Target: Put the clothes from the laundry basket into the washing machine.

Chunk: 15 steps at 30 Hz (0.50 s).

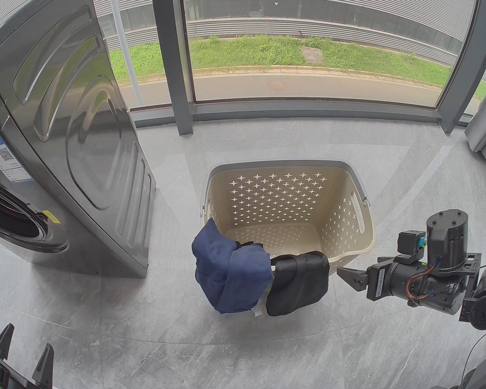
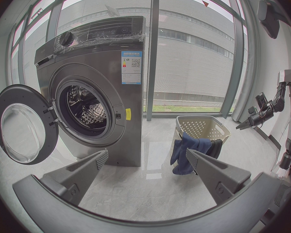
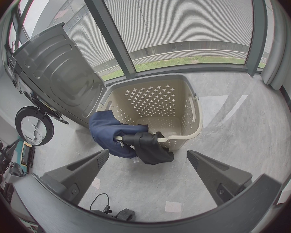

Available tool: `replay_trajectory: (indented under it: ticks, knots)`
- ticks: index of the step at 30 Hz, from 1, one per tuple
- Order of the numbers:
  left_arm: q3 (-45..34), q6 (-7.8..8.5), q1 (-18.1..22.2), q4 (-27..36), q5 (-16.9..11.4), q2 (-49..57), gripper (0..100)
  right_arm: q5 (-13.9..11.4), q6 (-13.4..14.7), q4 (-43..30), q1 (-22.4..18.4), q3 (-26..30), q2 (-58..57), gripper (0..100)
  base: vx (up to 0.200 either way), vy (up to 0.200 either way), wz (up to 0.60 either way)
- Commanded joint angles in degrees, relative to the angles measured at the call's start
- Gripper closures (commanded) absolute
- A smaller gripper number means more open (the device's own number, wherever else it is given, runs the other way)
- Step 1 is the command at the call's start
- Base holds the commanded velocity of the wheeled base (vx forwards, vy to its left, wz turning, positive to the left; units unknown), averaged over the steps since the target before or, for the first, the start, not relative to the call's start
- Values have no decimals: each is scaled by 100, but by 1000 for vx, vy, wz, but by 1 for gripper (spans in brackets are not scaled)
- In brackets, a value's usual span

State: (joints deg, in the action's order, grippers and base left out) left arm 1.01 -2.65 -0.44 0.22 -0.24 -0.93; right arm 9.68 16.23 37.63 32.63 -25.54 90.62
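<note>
On the floor point(image 1: 146, 330), in the head view, the laundry basket point(image 1: 286, 190) stands just beside the washing machine point(image 1: 81, 136). A blue garment point(image 1: 229, 271) and a black garment point(image 1: 298, 283) are draped side by side over its near rim, hanging half outside, which likely makes them easy to pinch from the front. The right gripper point(image 1: 350, 278) hangs well above that rim, short of the black garment and not touching it, while the left gripper point(image 1: 28, 337) sits low and well apart. In the left wrist view, the left fingers point(image 2: 84, 172) are spread wide and hold nothing. They point toward the machine, whose door point(image 2: 24, 123) is swung open so the drum point(image 2: 84, 109) can receive laundry. In the right wrist view, the right fingers point(image 3: 216, 175) are likewise spread and empty, framing both garments on the rim. This suggests that this arm is lined up for the first pick. Neither piece is lifted yet, and the visible part of the drum looks bare.
</note>
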Motion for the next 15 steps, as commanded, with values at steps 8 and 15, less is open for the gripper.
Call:
replay_trajectory:
  ticks: [8,15]
  knots:
    - [-92,-8,0,4,7,66,0,131,346,570,428,-100,1186,0,0,0,0]
    - [-92,-8,0,4,7,66,0,263,337,754,542,-153,1704,0,0,0,0]
